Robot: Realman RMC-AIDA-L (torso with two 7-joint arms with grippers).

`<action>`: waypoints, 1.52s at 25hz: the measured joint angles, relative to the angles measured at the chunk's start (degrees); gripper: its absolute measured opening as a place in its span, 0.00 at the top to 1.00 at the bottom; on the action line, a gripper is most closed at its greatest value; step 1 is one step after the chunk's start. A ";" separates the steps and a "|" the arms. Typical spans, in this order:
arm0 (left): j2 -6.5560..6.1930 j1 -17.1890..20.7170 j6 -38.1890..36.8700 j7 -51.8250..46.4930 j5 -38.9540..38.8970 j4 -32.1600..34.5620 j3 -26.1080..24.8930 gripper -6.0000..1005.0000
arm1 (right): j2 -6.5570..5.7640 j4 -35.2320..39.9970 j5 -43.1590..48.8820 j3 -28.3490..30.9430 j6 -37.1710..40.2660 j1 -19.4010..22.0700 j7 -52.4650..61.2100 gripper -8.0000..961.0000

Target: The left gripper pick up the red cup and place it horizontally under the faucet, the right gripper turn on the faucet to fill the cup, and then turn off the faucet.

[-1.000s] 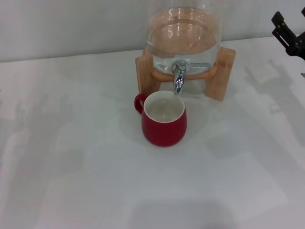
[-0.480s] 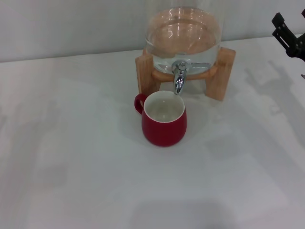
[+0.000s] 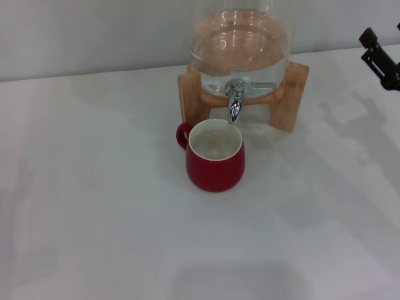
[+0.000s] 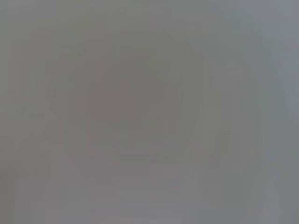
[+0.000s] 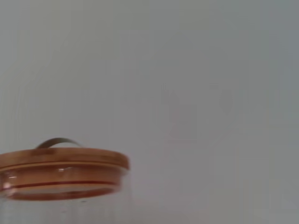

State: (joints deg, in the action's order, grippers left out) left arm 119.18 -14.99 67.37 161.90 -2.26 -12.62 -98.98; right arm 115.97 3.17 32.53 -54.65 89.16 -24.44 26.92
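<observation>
Squat glossy red ceramic cup point(image 3: 214, 157) stood upright under the small chrome faucet point(image 3: 235, 100); no stream visible; right end effector point(image 3: 379, 57) well aside, grip state indiscernible; left end effector unseen.

The left wrist view is a featureless grey blur; nothing in it can be made out, and the left end effector appears in no view. In the head view, the right end effector point(image 3: 380, 57) is cut off by the right edge, so its fingers cannot be judged. The glass dispenser point(image 3: 240, 44) is cropped at the top there, and at the bottom in the right wrist view.
</observation>
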 joint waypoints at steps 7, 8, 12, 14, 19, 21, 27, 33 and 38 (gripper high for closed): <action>0.18 1.39 0.36 0.00 -1.15 0.56 -0.05 0.13 | -0.09 0.34 0.00 -6.56 0.20 -0.32 1.24 0.12; 0.18 1.40 0.37 0.00 -1.17 0.59 -0.05 0.13 | -0.12 0.40 0.00 -7.40 0.17 -0.49 1.36 0.12; 0.18 1.15 0.52 0.00 -1.40 0.99 -0.07 0.13 | -0.08 0.54 0.00 -10.62 0.16 -1.19 1.40 0.12; 0.18 0.99 0.59 0.00 -1.55 1.16 -0.08 0.13 | -0.07 0.57 -0.01 -12.08 0.14 -1.50 1.58 0.12; 0.18 1.25 0.73 0.00 -1.61 1.21 -0.08 0.13 | -0.23 0.65 0.01 -15.32 0.09 -1.90 2.70 0.12; 0.18 1.33 0.80 0.00 -1.61 1.43 -0.08 0.13 | -0.29 0.67 0.03 -16.58 0.03 -1.98 2.91 0.12; 0.18 1.08 1.05 0.00 -1.56 2.69 0.07 0.13 | -0.43 0.70 0.19 -18.71 -0.67 -2.02 3.33 0.12; 0.19 1.28 1.13 0.00 -1.43 2.69 0.30 0.13 | -0.62 0.70 1.81 -19.06 -1.89 -1.77 3.65 0.12; 0.25 1.37 1.21 0.00 -1.33 2.70 0.44 0.13 | -0.67 1.02 3.58 -19.15 -3.49 -2.02 3.66 0.12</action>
State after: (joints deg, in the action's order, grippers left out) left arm 119.42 -13.63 68.57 161.89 -3.59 -9.93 -98.54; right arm 115.30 4.18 36.11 -73.80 85.67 -26.46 30.57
